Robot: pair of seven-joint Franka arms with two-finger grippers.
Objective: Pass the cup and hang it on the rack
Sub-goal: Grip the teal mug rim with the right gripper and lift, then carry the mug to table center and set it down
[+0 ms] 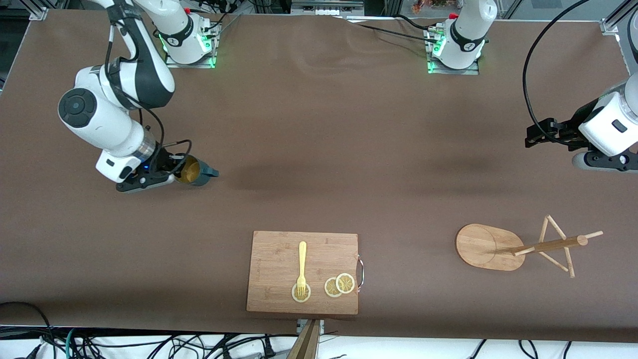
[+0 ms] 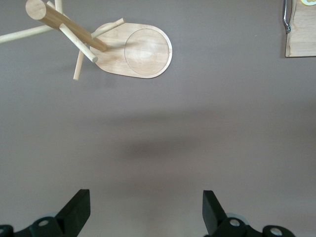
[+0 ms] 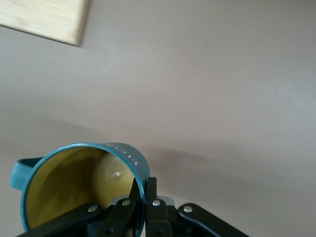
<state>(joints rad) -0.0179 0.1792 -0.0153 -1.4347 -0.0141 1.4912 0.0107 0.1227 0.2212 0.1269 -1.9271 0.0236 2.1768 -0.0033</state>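
A brown table [image 1: 319, 149] holds a bamboo cutting board [image 1: 279, 254] with a yellow fork [image 1: 301, 267] and lemon slices [image 1: 339, 285] at the camera's edge, and the wooden rack [image 1: 491, 247] toward the left arm's end. The right gripper [image 1: 175, 172] pinches the teal cup [image 1: 194, 171] by its rim, above the table at the right arm's end. The left gripper [image 1: 533, 134] waits with fingers wide, holding nothing, over bare table near the rack.

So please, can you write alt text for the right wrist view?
The right claw is shut on the rim of the teal cup, whose yellow inside faces the camera. Below is the brown table, with a wooden board's corner.
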